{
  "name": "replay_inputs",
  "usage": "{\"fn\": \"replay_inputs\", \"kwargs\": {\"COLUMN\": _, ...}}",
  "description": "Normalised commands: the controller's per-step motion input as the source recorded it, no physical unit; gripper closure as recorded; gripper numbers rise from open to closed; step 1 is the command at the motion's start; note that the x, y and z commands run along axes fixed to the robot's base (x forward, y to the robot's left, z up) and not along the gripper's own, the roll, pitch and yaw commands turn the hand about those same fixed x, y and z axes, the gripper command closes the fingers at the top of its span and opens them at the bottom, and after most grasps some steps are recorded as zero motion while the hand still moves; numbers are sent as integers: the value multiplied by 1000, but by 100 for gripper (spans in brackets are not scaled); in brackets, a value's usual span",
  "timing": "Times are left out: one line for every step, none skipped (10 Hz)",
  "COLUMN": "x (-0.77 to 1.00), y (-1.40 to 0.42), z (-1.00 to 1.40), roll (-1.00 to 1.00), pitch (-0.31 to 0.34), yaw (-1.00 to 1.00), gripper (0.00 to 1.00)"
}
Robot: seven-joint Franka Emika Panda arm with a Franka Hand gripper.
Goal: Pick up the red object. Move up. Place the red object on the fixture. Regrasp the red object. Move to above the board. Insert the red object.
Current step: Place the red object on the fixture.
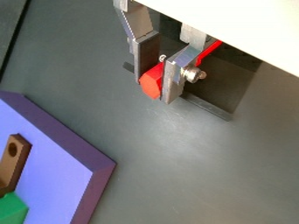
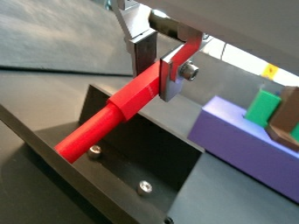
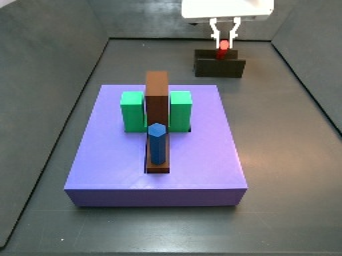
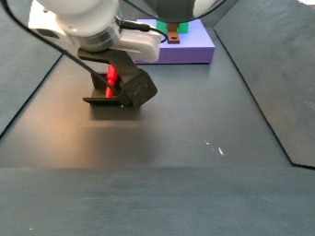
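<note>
The red object [image 2: 111,118], a slim red peg, lies tilted on the fixture [image 2: 135,171], a small dark block. Its thicker upper end sits between the fingers of my gripper [image 2: 156,84]. In a wrist view the gripper [image 1: 155,80] is shut on the peg's red end [image 1: 151,85], with the fixture [image 1: 228,87] behind it. In both side views the gripper [image 3: 223,35] [image 4: 113,64] hangs right over the fixture [image 3: 221,68] [image 4: 127,90], with the peg [image 3: 222,48] [image 4: 110,81] rising from it. The purple board [image 3: 187,165] lies apart from the fixture.
The board carries two green blocks [image 3: 131,110], a tall brown bar [image 3: 158,100] and a blue peg [image 3: 156,142]. Its corner shows in both wrist views [image 1: 59,149] [image 2: 233,140]. Dark walls edge the grey floor [image 3: 294,150].
</note>
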Motion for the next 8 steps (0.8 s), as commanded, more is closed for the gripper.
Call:
{"fn": "replay_inputs", "kwargs": {"x": 54, "y": 0, "z": -114, "roll": 0, "pitch": 0, "yaw": 86, "gripper": 100}}
{"fn": "replay_inputs", "kwargs": {"x": 40, "y": -126, "z": -149, "roll": 197, "pitch": 0, "yaw": 0, "gripper": 100}}
{"fn": "replay_inputs", "kwargs": {"x": 57, "y": -131, "z": -151, "roll": 340, "pitch": 0, "yaw": 0, "gripper": 100}}
{"fn": "replay_inputs", "kwargs": {"x": 80, "y": -77, "z": -109, "roll": 197, "pitch": 0, "yaw": 0, "gripper": 100}}
{"fn": "replay_inputs", "kwargs": {"x": 129, "y": -6, "z": -74, "roll": 0, "pitch": 0, "yaw": 0, "gripper": 100}}
{"fn": "replay_inputs", "kwargs": {"x": 117, "y": 0, "z": -86, "roll": 11, "pitch": 0, "yaw": 0, "gripper": 100}}
{"fn": "replay_inputs", "kwargs": {"x": 71, "y": 0, "z": -69, "roll": 17, "pitch": 0, "yaw": 37, "gripper": 100}}
{"fn": "replay_inputs", "kwargs": {"x": 6, "y": 0, "z": -77, "roll": 57, "pitch": 0, "yaw": 57, "gripper": 100}}
